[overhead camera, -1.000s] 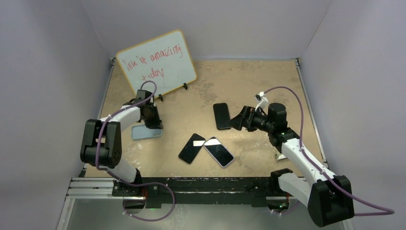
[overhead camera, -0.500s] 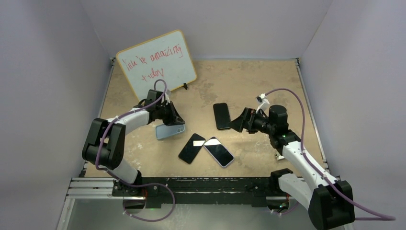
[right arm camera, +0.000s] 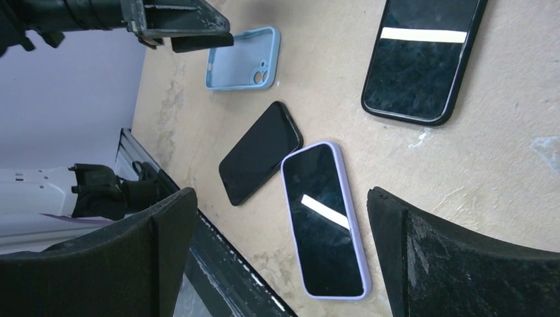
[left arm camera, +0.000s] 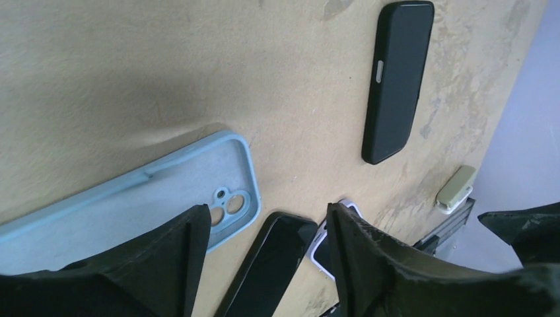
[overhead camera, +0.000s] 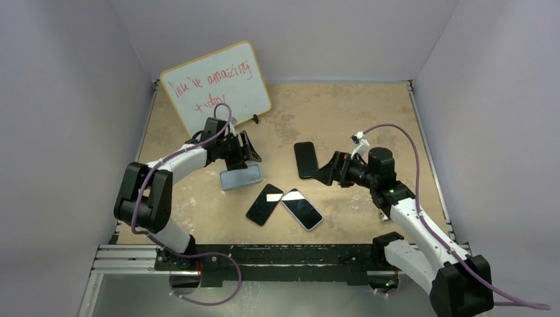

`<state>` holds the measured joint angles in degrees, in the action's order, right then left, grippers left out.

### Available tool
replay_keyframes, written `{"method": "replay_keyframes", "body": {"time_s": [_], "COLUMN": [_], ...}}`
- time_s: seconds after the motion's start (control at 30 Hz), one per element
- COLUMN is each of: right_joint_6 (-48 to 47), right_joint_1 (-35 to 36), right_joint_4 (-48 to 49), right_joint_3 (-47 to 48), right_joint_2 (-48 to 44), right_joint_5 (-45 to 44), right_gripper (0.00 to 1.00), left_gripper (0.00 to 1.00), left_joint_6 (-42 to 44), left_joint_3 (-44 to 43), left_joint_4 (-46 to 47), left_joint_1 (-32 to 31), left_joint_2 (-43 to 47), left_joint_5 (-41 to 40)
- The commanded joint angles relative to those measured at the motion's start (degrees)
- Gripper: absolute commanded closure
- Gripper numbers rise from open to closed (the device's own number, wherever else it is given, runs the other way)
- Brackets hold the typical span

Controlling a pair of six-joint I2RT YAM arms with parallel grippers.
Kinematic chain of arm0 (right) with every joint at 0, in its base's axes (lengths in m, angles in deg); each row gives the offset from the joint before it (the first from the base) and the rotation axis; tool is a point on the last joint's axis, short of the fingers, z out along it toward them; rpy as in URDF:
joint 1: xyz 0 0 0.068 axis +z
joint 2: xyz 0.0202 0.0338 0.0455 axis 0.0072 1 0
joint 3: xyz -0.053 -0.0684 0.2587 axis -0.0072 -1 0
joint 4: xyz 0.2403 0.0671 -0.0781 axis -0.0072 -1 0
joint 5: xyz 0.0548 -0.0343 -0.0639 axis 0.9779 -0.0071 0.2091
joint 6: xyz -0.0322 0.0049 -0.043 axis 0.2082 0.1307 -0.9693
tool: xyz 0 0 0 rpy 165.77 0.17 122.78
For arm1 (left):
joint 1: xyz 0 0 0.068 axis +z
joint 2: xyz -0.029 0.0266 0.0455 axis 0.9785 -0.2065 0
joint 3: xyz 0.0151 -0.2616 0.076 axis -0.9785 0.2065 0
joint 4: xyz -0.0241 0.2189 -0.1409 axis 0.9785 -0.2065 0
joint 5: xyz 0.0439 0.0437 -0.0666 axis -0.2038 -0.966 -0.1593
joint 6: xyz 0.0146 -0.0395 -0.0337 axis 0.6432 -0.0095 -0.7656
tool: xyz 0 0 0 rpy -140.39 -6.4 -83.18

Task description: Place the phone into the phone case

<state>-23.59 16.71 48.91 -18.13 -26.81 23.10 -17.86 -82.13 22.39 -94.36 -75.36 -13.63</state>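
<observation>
We find the whiteboard (overhead camera: 216, 86) standing at the far left of the table (overhead camera: 370, 112). In front of it lies the phone case (overhead camera: 240, 176). Nearer us and to its right, the left phone (overhead camera: 265, 204) lies just beside the right phone (overhead camera: 302, 209). The third phone (overhead camera: 306, 160) lies behind both.

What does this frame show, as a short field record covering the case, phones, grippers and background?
Case: light blue phone case, lying flat, inside up, empty
Phones: far black phone; near black phone beside lilac-edged phone; none in the blue case
Left gripper: open, over the case's camera end
Right gripper: open, holding nothing
Background: whiteboard with red writing
</observation>
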Motion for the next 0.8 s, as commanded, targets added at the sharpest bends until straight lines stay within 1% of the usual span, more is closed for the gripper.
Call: {"method": "replay_keyframes", "body": {"time_s": [0.0, 0.07, 0.17, 0.27, 0.37, 0.43, 0.57, 0.67, 0.77], "right_joint_6": [3.9, 6.3, 9.9, 12.0, 13.4, 14.3, 17.6, 18.1, 18.7], "right_joint_1": [3.5, 7.8, 13.6, 18.6, 21.9, 23.7, 27.2, 29.8, 30.7], "right_joint_4": [-0.2, 0.2, 2.5, 4.9, 6.5, 7.0, 8.9, 8.3, 7.5], "right_joint_3": [-0.9, -1.0, -1.8, -3.2, -4.6, -5.5, -7.5, -7.8, -8.5], "right_joint_2": [-0.5, -0.1, 0.0, 0.2, 0.7, 1.0, 0.9, 0.0, -1.7], "right_joint_5": [-2.7, -5.0, -8.4, -11.9, -14.0, -15.0, -16.4, -18.8, -20.1], "right_gripper": [0.01, 0.02, 0.04, 0.04, 0.05, 0.06, 0.07, 0.07, 0.07], "left_gripper": [0.29, 0.24, 0.23, 0.22, 0.22, 0.22, 0.22, 0.21, 0.19], "left_joint_6": [8.7, 10.1, 12.0, 12.5, 12.0, 11.6, 11.4, 12.1, 13.0], "left_joint_3": [-3.3, -2.1, 0.2, 3.2, 5.4, 5.8, 6.3, 5.4, 3.4], "left_joint_4": [-12.0, -14.7, -17.7, -18.3, -16.9, -16.7, -14.2, -13.2, -13.6], "left_joint_1": [-0.4, -0.8, -2.3, -5.3, -9.4, -11.9, -16.3, -18.9, -22.6], "left_joint_2": [6.3, 9.2, 13.2, 16.4, 18.2, 17.5, 14.8, 12.5, 10.1], "left_joint_5": [-6.2, -6.5, -7.6, -8.0, -8.9, -10.7, -10.9, -13.6, -17.0]}}
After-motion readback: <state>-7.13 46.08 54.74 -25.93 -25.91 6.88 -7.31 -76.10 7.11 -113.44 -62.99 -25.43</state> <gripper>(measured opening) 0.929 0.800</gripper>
